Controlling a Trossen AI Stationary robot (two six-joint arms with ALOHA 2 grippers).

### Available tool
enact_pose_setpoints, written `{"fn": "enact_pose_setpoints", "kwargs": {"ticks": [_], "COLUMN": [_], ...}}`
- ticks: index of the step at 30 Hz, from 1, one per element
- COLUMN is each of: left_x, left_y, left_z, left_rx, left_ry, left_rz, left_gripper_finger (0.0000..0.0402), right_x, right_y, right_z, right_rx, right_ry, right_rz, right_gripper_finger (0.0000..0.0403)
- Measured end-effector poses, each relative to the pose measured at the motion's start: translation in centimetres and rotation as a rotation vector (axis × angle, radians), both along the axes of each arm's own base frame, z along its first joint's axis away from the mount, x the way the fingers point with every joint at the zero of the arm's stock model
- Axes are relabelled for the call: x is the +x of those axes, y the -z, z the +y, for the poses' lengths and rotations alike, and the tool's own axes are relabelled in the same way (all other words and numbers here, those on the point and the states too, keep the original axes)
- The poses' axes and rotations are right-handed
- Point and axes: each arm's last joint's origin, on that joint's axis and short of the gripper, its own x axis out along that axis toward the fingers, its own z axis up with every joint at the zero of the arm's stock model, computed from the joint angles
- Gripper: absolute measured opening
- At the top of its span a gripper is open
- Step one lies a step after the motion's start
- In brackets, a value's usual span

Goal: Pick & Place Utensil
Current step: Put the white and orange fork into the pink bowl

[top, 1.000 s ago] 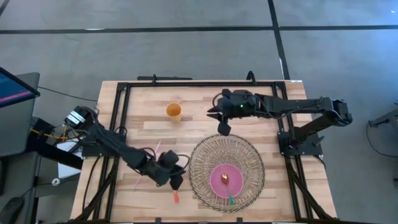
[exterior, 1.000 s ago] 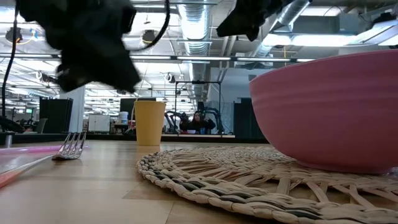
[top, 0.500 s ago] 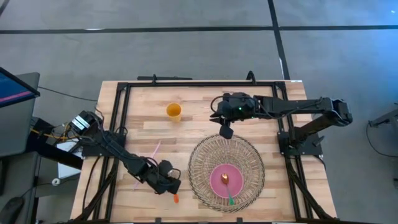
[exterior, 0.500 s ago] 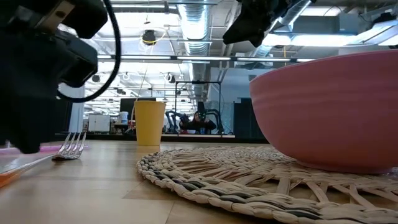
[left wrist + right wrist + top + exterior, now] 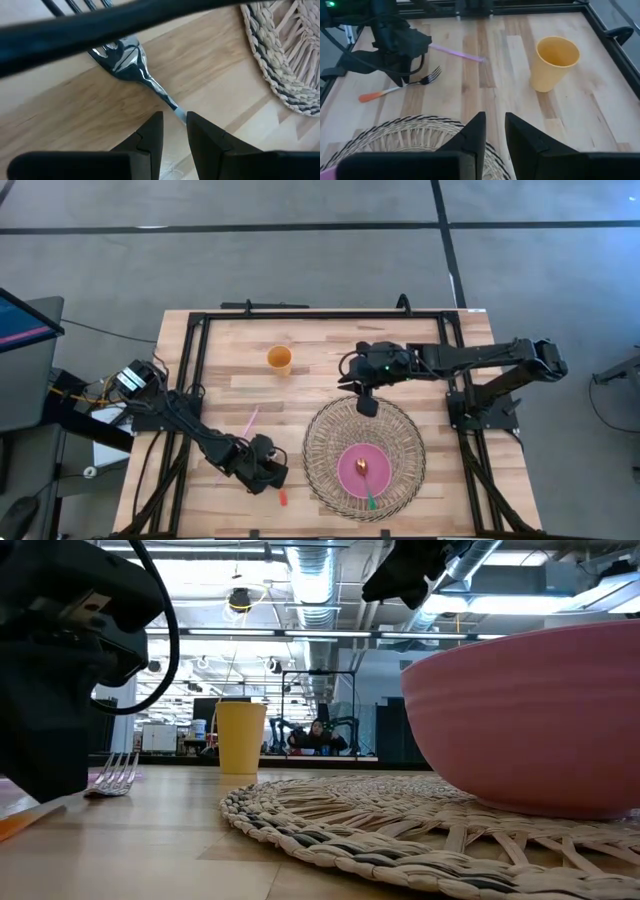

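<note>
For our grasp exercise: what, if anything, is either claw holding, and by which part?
Unclear: left claw straddles the orange-handled metal fork's neck, fork flat on the wooden table. Right claw holds nothing.

Bright even overhead light; ceiling lamps [image 5: 330, 560] glare in low view; near bowl [image 5: 530, 720] soft, fork [image 5: 131, 62] glints; faint shadows.

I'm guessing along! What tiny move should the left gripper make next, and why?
Probably close the left gripper: its open fingers straddle the fork at its thin neck, low by the table. The right gripper waits above the woven mat.
</note>
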Motion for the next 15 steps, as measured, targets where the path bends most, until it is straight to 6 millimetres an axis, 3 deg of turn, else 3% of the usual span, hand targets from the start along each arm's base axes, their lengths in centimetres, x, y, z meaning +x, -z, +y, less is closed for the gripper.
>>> {"fn": "enact_pose_setpoints", "kwargs": {"ticks": [5, 15], "left_x": [0.3, 2.3], "left_y": [0.0, 0.0], "left_z": [0.4, 3.4], "left_rx": [0.021, 0.150], "left_ry": [-0.015, 0.101], "left_rz": [-0.012, -0.020], "left_gripper_finger": [0.0088, 0.0082], "right_x": [0.0, 0.0], "right_y": [0.0, 0.0], "right_z": [0.0, -0.1], "right_rx": [-0.004, -0.004], "right_ry": [0.005, 0.009], "right_rz": [-0.001, -0.001], "right_gripper_finger": [0.0066, 0.0065]}}
